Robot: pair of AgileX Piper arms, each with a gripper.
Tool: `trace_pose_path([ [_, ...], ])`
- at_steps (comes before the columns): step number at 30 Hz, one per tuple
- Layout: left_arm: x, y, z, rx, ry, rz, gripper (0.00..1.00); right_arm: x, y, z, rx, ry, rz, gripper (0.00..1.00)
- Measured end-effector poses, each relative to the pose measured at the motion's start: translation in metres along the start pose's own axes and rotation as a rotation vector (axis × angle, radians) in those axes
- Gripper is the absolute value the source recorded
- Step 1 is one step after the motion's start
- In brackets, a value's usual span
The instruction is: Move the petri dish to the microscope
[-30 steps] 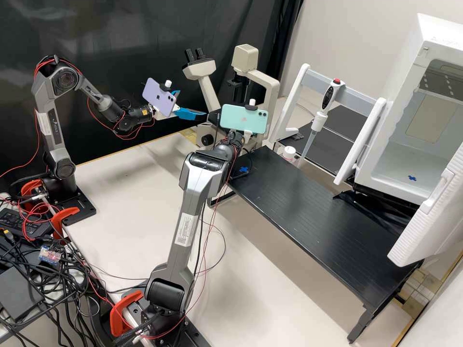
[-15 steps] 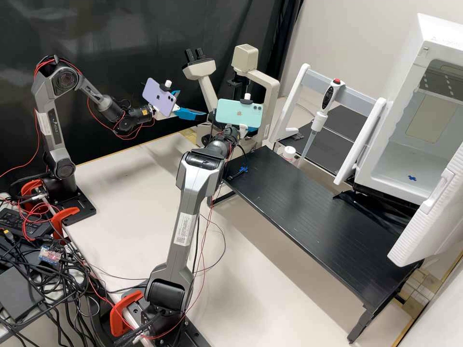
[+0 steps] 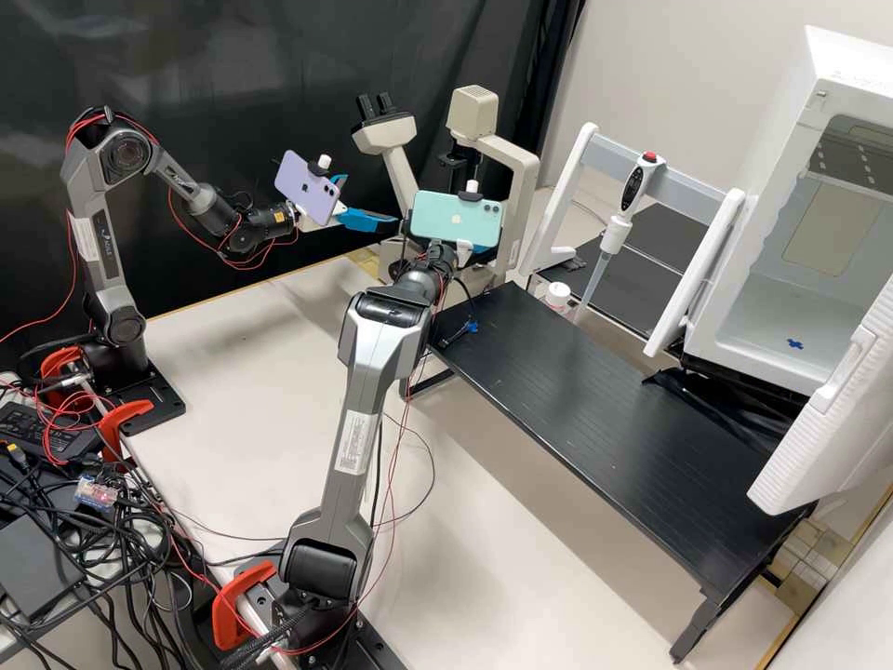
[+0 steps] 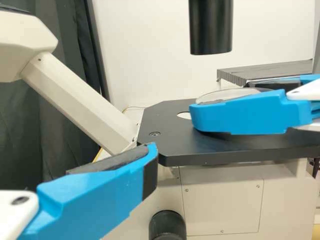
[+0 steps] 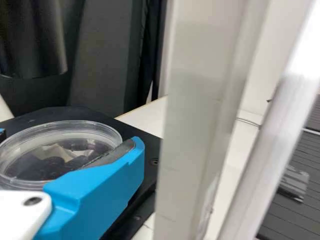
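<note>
High view, low black platform (image 3: pixel 595 400) standing on a pale bench (image 3: pixel 242 372), dark curtain (image 3: pixel 223 74) behind, cream microscope (image 3: pixel 473 116), open white cabinet (image 3: pixel 753 307) by a pale wall (image 3: pixel 707 84), left gripper (image 3: pixel 370 200) spread wide, right gripper (image 3: pixel 482 248) clasping the petri dish (image 5: pixel 55 155) over the microscope's black stage (image 4: pixel 175 142).

An open gap lies between the microscope stage (image 4: pixel 172 122) and the black cylinder (image 4: pixel 211 27) above it. The right pincer (image 3: pixel 479 248), around the petri dish (image 5: pixel 65 150), fills part of that gap. 2 obstacles flank it: the slanting eyepiece tube (image 4: pixel 77 102), near the left pincer (image 3: pixel 370 200), and a pale upright (image 5: pixel 200 100).
</note>
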Motion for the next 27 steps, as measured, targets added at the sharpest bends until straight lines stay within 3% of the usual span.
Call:
trace_pose_path([
  [13, 0.0000, 0.0000, 0.0000, 0.000, 0.000, 0.000, 1.00, -0.0003, -0.0042, -0.0057, -0.015, 0.029, -0.019, 0.00],
  [14, 0.0000, 0.0000, 0.0000, 0.000, 0.000, 0.000, 1.00, -0.0003, -0.0042, -0.0057, -0.014, 0.030, -0.019, 1.00],
  [20, 0.0000, 0.0000, 0.0000, 0.000, 0.000, 0.000, 1.00, -0.0003, -0.0051, -0.0078, -0.040, 0.049, -0.032, 1.00],
  [23, 0.0000, 0.0000, 0.0000, 0.000, 0.000, 0.000, 1.00, -0.0003, -0.0053, -0.0080, -0.015, 0.051, -0.035, 1.00],
  [27, 0.0000, 0.0000, 0.0000, 0.000, 0.000, 0.000, 1.00, -0.0004, -0.0065, -0.0092, -0.013, 0.065, -0.048, 1.00],
])
